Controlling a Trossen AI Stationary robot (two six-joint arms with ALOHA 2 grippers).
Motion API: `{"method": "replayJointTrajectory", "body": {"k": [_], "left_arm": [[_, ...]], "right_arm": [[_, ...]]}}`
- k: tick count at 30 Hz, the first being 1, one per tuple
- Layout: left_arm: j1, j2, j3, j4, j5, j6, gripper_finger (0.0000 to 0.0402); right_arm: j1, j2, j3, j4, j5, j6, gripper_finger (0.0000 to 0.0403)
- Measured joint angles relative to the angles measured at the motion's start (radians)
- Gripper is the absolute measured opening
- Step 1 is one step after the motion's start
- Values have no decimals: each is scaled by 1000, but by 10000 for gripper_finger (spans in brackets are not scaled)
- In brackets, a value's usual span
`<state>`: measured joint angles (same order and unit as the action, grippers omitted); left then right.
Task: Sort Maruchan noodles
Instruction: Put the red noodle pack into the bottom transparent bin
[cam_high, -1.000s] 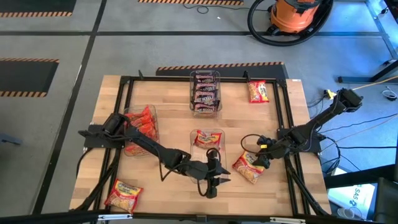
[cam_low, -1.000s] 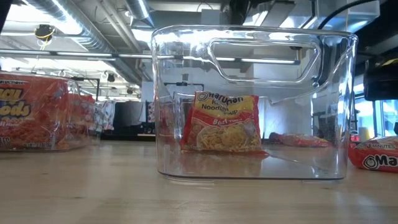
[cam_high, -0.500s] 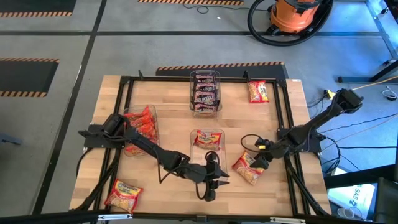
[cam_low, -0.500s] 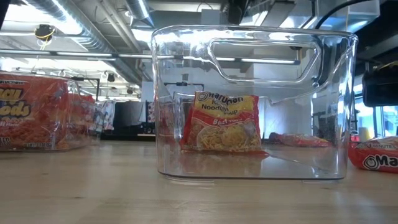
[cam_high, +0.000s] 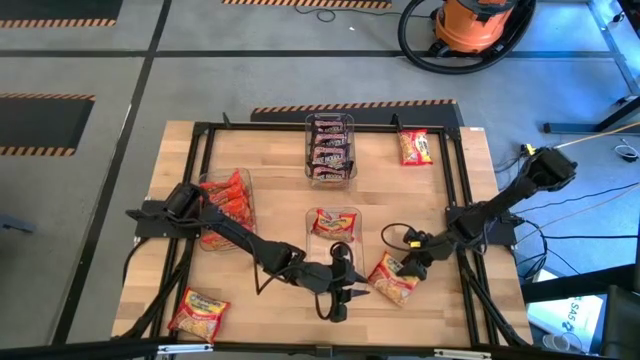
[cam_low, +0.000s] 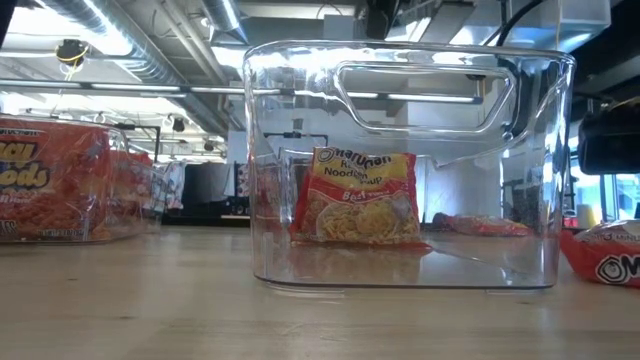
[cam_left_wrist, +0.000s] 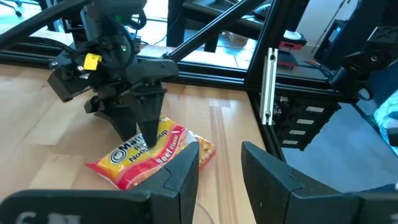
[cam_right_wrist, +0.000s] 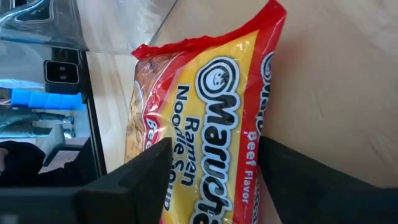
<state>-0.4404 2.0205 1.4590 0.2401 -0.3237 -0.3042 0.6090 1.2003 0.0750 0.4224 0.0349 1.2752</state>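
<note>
A red and yellow Maruchan noodles packet (cam_high: 393, 281) lies flat on the wood at the near right. My right gripper (cam_right_wrist: 214, 149) stands on it, its fingers apart, with the packet's printed face showing between them. My left gripper (cam_left_wrist: 221, 162) hovers open with nothing between its fingers, near the front middle of the table (cam_high: 340, 303) and left of that packet. A second red-yellow packet (cam_low: 355, 195) stands on edge, leaning inside the clear middle bin (cam_high: 333, 226). My right gripper sets both fingertips (cam_left_wrist: 146, 138) on the packet's top face (cam_right_wrist: 217, 106), slanting down from the table's right side. The packet is wider than the gap, and its long edges run under the fingers (cam_right_wrist: 143, 177). The packet rests on the table; in the low view its end (cam_low: 610, 262) is tipped.
A clear bin of orange-red packets (cam_high: 228, 203) stands at the left, and a bin of dark packets (cam_high: 330, 150) at the far middle. Loose packets lie at the far right (cam_high: 415, 147) and near left (cam_high: 198, 312). A black frame (cam_high: 455, 180) rims the table.
My right gripper has come down and toward the table's near left, onto the red-yellow packet. The packet has slid a little toward the near left and turned. In the low view its end now sits tilted.
</note>
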Motion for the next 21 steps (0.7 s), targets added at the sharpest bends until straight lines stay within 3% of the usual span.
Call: {"method": "replayJointTrajectory", "body": {"k": [5,13,21], "left_arm": [[1,0,0,-1,0,0,114],[1,0,0,-3,-1,0,114],[0,-2,-1,-4,-1,0,114]], "right_arm": [[1,34,3,39,31,-24,179],[0,41,18,52,50,-114,17],[0,42,59,30,92,-320,3]]}}
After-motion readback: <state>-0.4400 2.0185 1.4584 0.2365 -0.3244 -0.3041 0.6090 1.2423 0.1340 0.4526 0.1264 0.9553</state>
